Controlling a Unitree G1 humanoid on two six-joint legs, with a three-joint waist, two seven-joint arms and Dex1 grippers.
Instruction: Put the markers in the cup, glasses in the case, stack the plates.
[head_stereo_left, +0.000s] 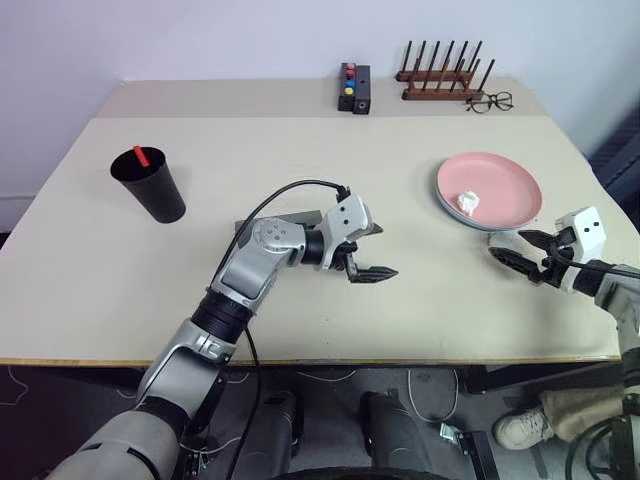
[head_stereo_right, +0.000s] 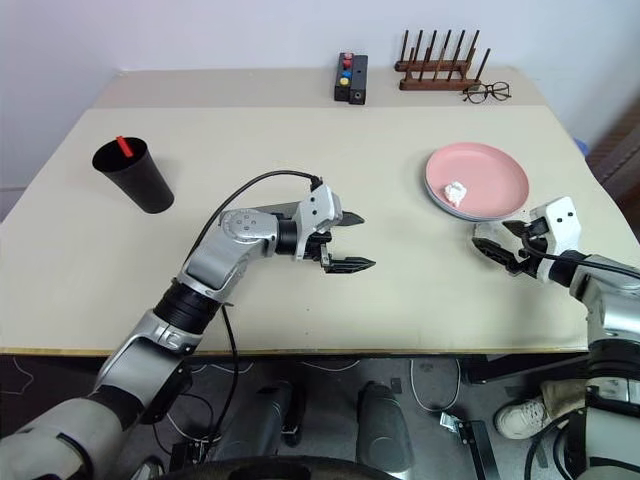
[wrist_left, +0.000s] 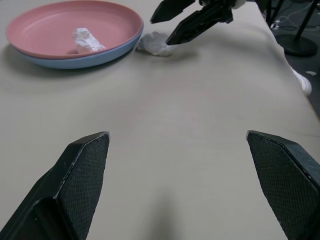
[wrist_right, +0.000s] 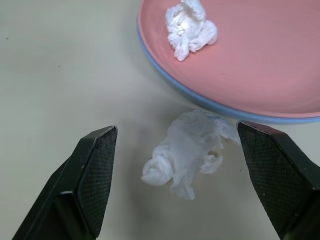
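Note:
The salmon pink plate lies stacked on the light blue plate at the table's right. A red-ended marker stands in the black cup at the left. My left gripper hovers open over the table's middle, nothing between its fingers. Behind its wrist a grey case shows, mostly hidden by the arm. The glasses lie by the peg rack. My right gripper is open just in front of the plates, its fingers apart on either side of a crumpled white tissue on the table.
A second tissue wad lies on the pink plate. At the table's far edge stand a black box with coloured buttons, a wooden peg rack and thin-framed spectacles.

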